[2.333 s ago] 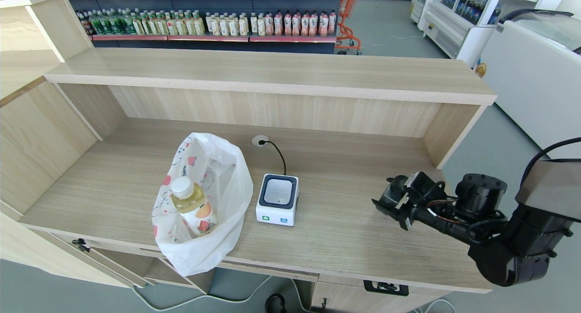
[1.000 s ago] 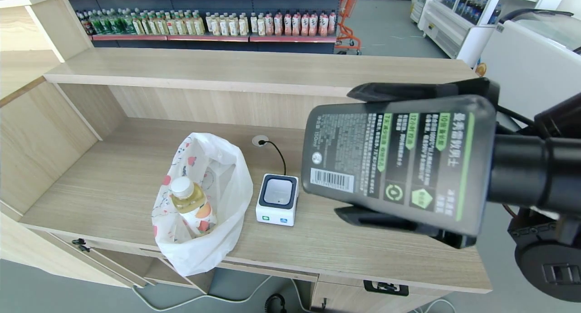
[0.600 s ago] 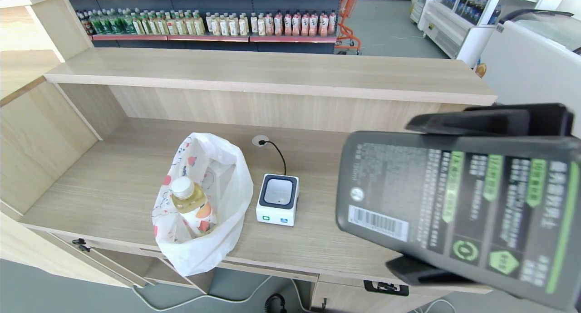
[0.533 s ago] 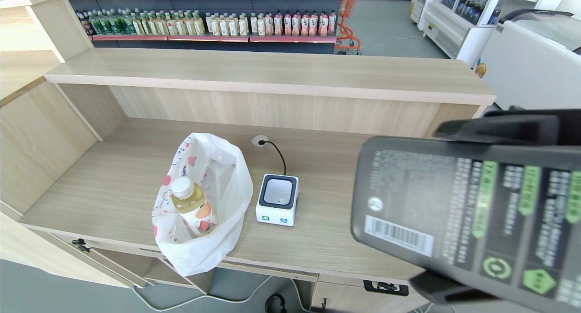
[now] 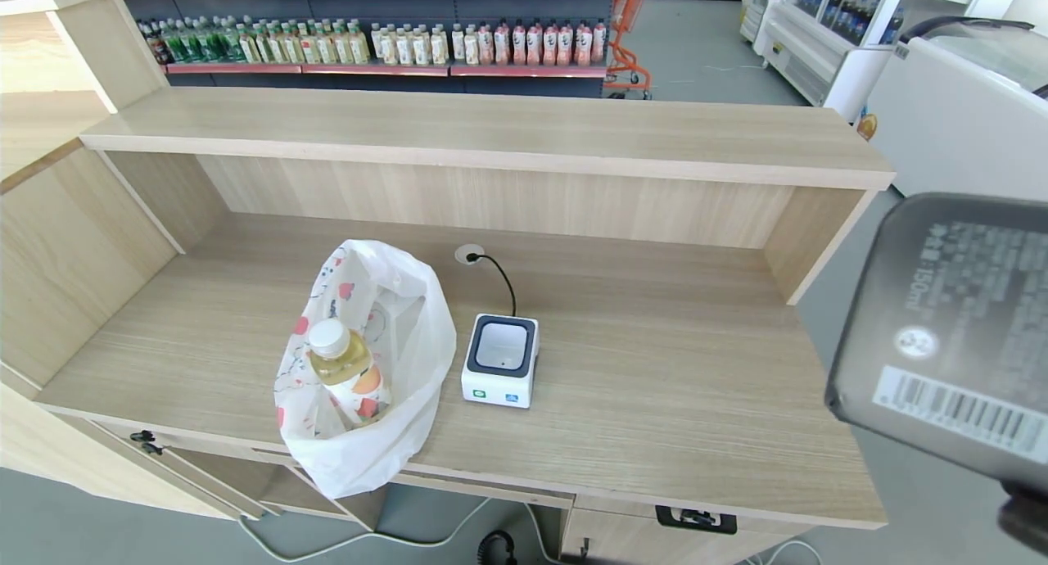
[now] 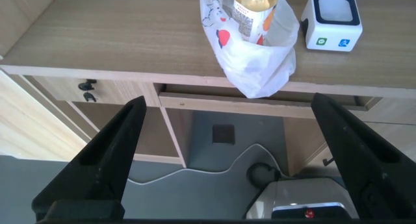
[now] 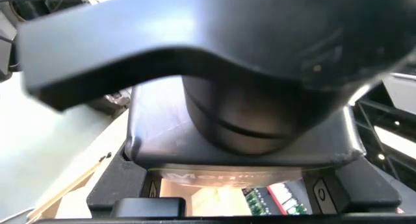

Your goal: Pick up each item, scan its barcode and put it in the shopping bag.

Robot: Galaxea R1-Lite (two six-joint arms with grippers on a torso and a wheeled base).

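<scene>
Head view: dark bottle (image 5: 950,336) at right edge, right tool (image 7: 240,185) clamped on it; left tool (image 6: 229,107) apart.

Counter (image 5: 671,368) lies open right of scanner (image 5: 500,359), shopping bag (image 5: 426,336) just left.

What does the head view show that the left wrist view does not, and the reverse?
The head view adds a dark tube with a barcode, held up at the robot's right, and drink shelves behind the counter. The left wrist view adds the open left tool and a dark square plate on the panel under the counter. Both share the shopping bag with a drink bottle inside and the scanner beside it.
</scene>
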